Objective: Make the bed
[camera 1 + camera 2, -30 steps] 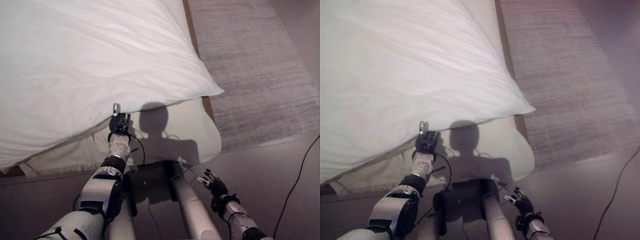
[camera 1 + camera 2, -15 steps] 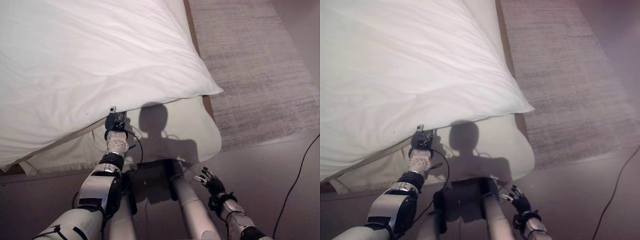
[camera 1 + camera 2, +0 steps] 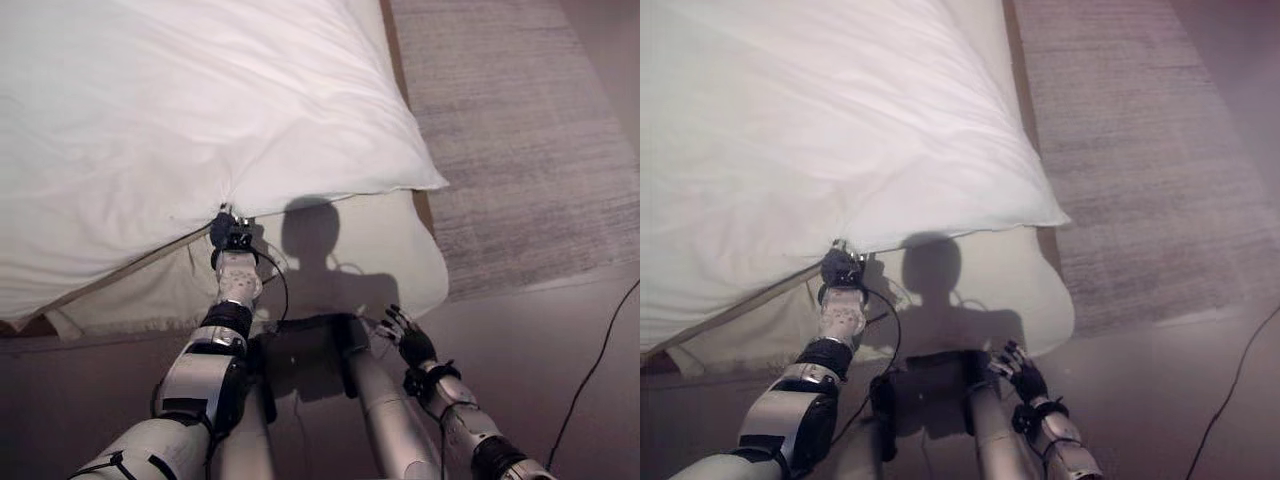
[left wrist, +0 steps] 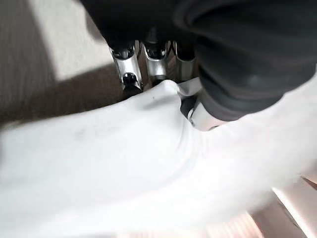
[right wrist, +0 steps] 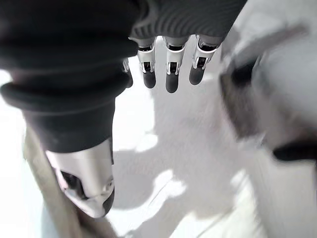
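**Supervisor:** Report the left hand.

**Operator:** I am seeing the left hand (image 3: 232, 238) at the near edge of the white duvet (image 3: 180, 130). In the left wrist view, its fingers (image 4: 125, 62) and thumb are pinching a fold of that cloth.

**Supervisor:** Where is the duvet lying?

**Operator:** It is covering most of the bed. Its near edge is lying mostly flat above the cream sheet (image 3: 370, 250), which is hanging over the mattress end. A grey rug (image 3: 520, 140) is lying on the floor beside the bed.

**Supervisor:** Right hand?

**Operator:** I am seeing the right hand (image 3: 408, 340) low, near the bed's corner, fingers relaxed and spread, holding nothing.
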Robot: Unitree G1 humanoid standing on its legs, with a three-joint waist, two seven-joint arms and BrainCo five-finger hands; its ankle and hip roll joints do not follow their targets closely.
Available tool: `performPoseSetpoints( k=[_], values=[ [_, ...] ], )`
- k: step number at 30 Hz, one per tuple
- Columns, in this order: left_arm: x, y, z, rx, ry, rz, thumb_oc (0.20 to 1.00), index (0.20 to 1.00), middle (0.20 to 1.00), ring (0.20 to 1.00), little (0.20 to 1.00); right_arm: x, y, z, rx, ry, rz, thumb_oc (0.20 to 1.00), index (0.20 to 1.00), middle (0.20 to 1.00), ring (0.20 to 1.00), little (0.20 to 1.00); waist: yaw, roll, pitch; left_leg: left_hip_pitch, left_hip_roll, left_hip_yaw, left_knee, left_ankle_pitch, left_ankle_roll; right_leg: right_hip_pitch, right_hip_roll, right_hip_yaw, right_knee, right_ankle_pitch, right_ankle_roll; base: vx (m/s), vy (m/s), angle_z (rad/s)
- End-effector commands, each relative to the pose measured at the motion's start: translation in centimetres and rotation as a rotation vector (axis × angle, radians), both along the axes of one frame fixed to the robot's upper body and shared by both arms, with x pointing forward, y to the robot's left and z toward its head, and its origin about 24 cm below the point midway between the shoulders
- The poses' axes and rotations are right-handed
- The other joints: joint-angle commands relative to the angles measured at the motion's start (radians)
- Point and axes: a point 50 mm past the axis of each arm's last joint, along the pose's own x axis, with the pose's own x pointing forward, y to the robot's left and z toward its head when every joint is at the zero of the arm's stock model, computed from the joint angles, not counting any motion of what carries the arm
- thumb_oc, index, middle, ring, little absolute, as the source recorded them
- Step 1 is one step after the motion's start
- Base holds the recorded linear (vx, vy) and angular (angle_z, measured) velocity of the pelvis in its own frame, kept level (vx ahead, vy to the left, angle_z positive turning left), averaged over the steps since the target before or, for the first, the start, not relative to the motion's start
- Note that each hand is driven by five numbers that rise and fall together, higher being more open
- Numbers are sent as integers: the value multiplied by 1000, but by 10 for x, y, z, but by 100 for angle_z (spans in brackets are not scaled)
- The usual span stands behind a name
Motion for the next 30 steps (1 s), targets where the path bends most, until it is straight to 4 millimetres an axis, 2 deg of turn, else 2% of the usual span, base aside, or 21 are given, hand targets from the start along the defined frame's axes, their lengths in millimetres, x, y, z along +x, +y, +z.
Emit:
performPoseSetpoints(
  k=[1,3,4,5,8,11,12,14,15,21,25,26,30],
  values=[
    [-5,-7,35,61,-221,-13,200,200,200,200,200,22,29,35,226,-128,55,1000,1000,1000,1000,1000,25,26,6,-10,-103,57,-34,6,80,68,53,-8,-129,45,25,15,20,18],
    [-12,-16,42,51,-280,-36,200,200,200,200,200,28,44,46,334,-140,92,1000,1000,1000,1000,1000,42,30,18,-6,-111,50,-35,9,82,76,50,-14,-132,45,22,5,-3,13],
    [-12,-16,42,51,-279,-36,200,200,200,200,200,28,44,46,334,-140,92,1000,1000,1000,1000,1000,42,30,17,-7,-111,50,-35,10,82,75,50,-14,-132,46,22,2,-19,11],
    [-21,-29,53,46,-346,-65,200,200,200,200,200,36,56,58,420,-145,103,1000,1000,1000,1000,1000,61,38,29,3,-122,41,-47,18,85,84,47,-23,-137,46,21,21,-13,10],
    [-30,-35,62,54,-392,-87,200,200,200,200,200,49,79,84,631,-160,130,1000,1000,1000,1000,1000,92,50,50,20,-139,22,-59,18,89,107,39,-36,-146,39,19,21,-14,27],
    [-34,-39,67,70,-414,-95,200,200,200,200,200,52,83,90,679,-162,130,1000,1000,1000,1000,1000,99,53,52,15,-144,18,-61,25,90,103,36,-40,-147,43,17,10,-1,19],
    [-39,-41,72,68,-442,-107,200,200,200,200,200,57,90,104,774,-174,124,1000,1000,1000,1000,1000,110,60,62,22,-151,8,-62,25,93,108,36,-46,-143,37,13,22,0,7],
    [-42,-41,76,86,-455,-107,200,200,200,200,200,61,92,112,803,-173,118,1000,1000,1000,1000,1000,117,64,63,25,-155,1,-66,26,95,109,33,-52,-142,36,12,27,6,15],
    [-45,-39,81,114,-474,-104,200,200,200,200,200,67,91,125,866,-194,103,1000,1000,1000,1000,1000,125,66,65,25,-160,-3,-63,26,95,110,29,-56,-140,35,12,26,17,22],
    [-51,-41,82,145,-484,-114,200,200,200,200,200,72,88,153,993,-284,94,1000,1000,1000,1000,1000,132,73,63,26,-165,-9,-62,22,101,111,26,-61,-135,30,10,11,6,7],
    [-54,-38,82,162,-485,-104,200,200,200,200,200,76,78,171,1044,-367,72,1000,1000,1000,1000,1000,134,76,56,20,-166,-7,-54,16,104,101,25,-60,-129,27,10,0,0,0],
    [-55,-37,82,162,-483,-99,200,200,200,200,200,79,70,177,1065,-400,40,1000,1000,1000,1000,1000,132,78,52,16,-166,-7,-50,12,106,94,26,-59,-122,24,10,0,0,0],
    [-58,-38,84,168,-493,-101,200,200,200,200,200,81,57,184,1083,-441,-20,1000,1000,1000,1000,1000,130,84,45,7,-166,-3,-47,11,105,86,25,-60,-118,21,10,0,0,0]
  ],
)
